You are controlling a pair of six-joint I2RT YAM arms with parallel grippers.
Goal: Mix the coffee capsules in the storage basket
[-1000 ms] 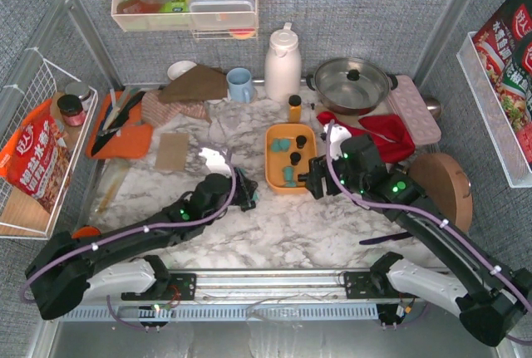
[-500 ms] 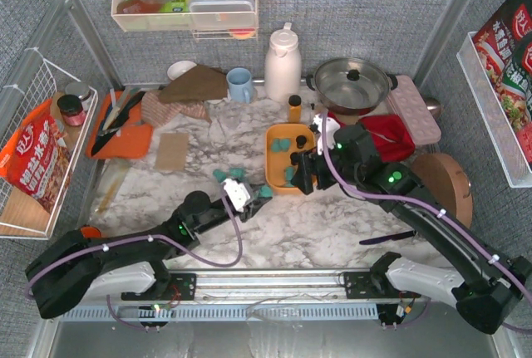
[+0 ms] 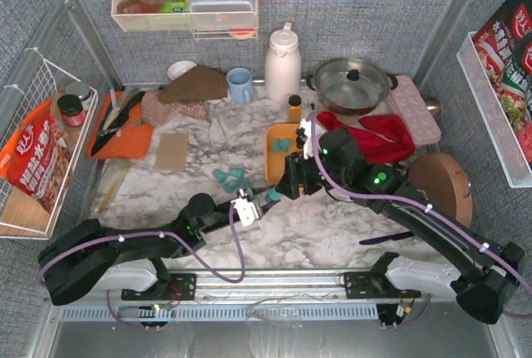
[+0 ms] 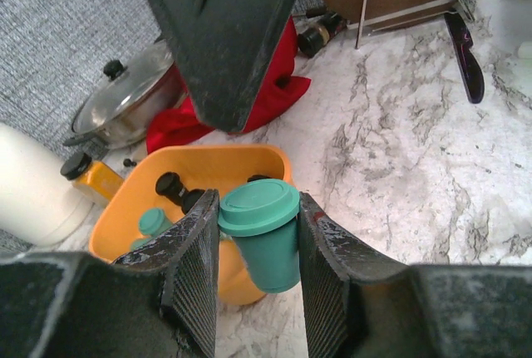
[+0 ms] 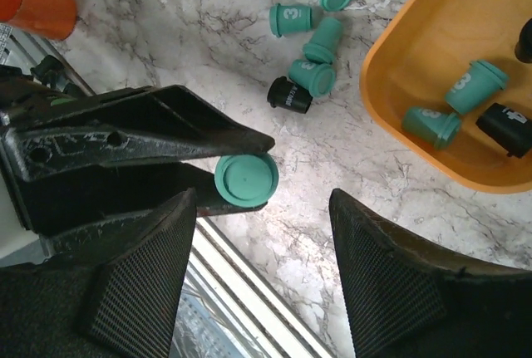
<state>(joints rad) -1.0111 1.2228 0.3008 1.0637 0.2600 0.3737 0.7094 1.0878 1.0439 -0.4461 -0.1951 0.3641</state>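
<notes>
Left arm lies low across the marble table (image 3: 332, 225), forearm angled toward the storage basket (image 3: 270, 157). Left gripper (image 3: 252, 208) is clamped on one teal capsule (image 4: 262, 233), held just short of the basket's near corner. Right arm bends over the basket's near end; right gripper (image 5: 262, 200) has its jaws wide and empty, poised above that capsule. Loose capsules (image 5: 312, 22) (five teal, one black) lie on the table left of the basket, and others sit inside it. Bare marble lies nearer the bases.

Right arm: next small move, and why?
Probably ease the right gripper forward until its open jaws straddle the teal capsule that the left gripper holds. The capsule's lid faces it, roughly centred in its wrist view, beside the orange basket rather than over it, which looks like a handover.
</notes>
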